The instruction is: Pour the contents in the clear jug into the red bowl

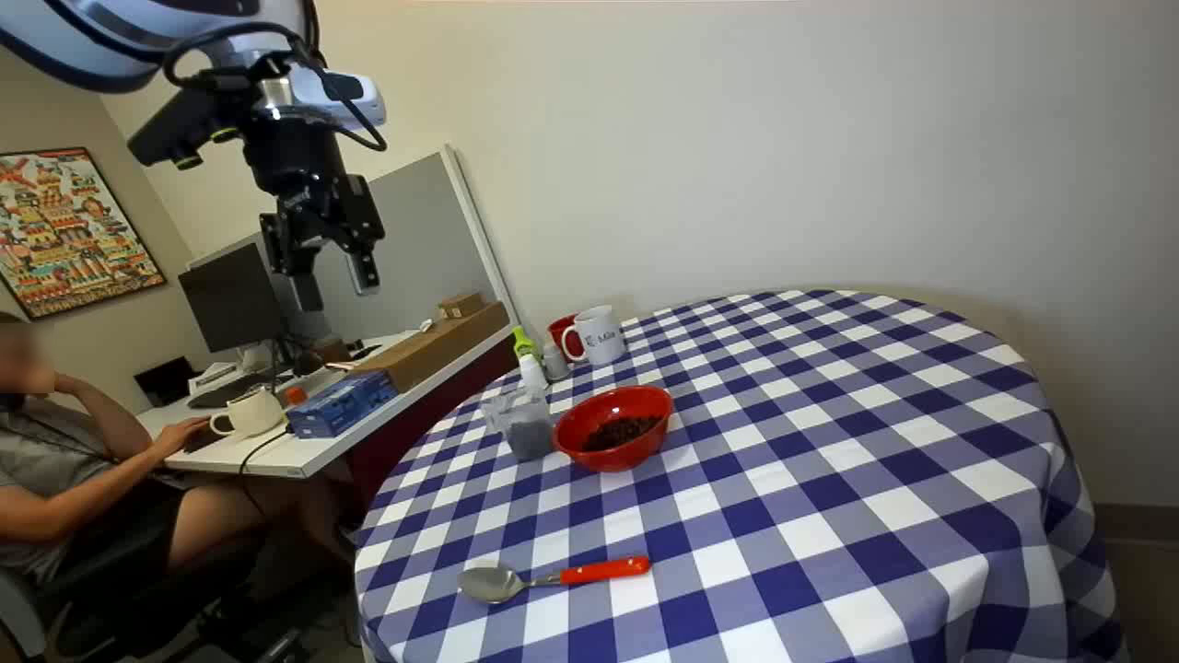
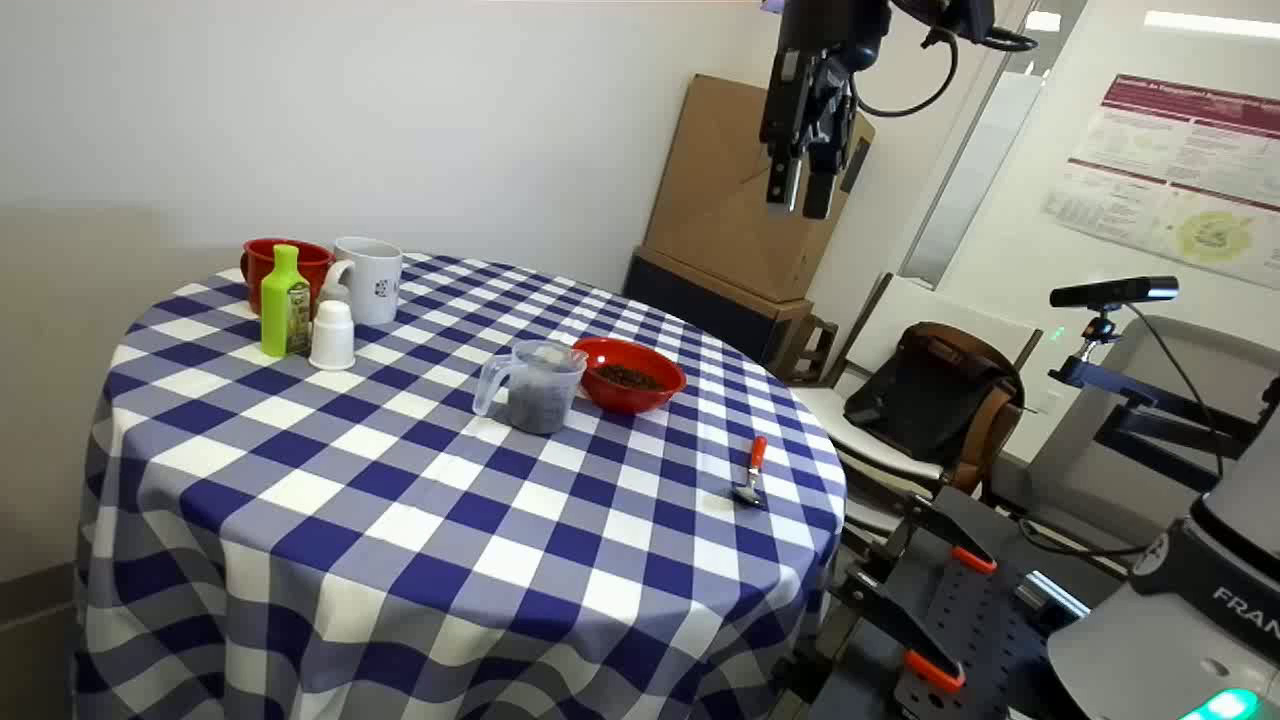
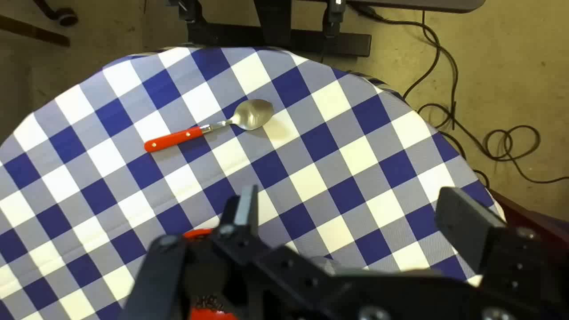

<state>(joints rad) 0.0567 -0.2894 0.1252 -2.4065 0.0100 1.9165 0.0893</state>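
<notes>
Fingers spread wide with only air between them, the gripper [image 1: 336, 284] of a Franka arm [image 1: 110, 46] hangs tips down, touching nothing, well above a blue-and-white checked tablecloth [image 1: 811, 516]. The clear jug [image 2: 542, 385] stands upright on the cloth, well apart from the gripper, its handle turned away from the red bowl [image 2: 628, 400] just beside it; whether jug and bowl touch cannot be told. Some dark grey contents [image 2: 538, 410] show through the jug's lower part, their kind too blurred to name. Inside the bowl, small dark brown pieces [image 1: 622, 433] cover the bottom and stop below the rim. (The wrist view catches only slivers of both vessels, largely hidden by the gripper's black linkage.) Elsewhere on the table, a white mug [image 2: 374, 290] with dark print stands beside a red cup [image 2: 254, 288], what either holds out of sight, near a green bottle [image 2: 280, 320] and a small white container [image 2: 332, 340]. A spoon [image 3: 208, 128] with an orange-red handle lies on the cloth, apart from the bowl. In an exterior view, a person [image 1: 55, 479] sits at a desk [image 1: 276, 456], face blurred.
</notes>
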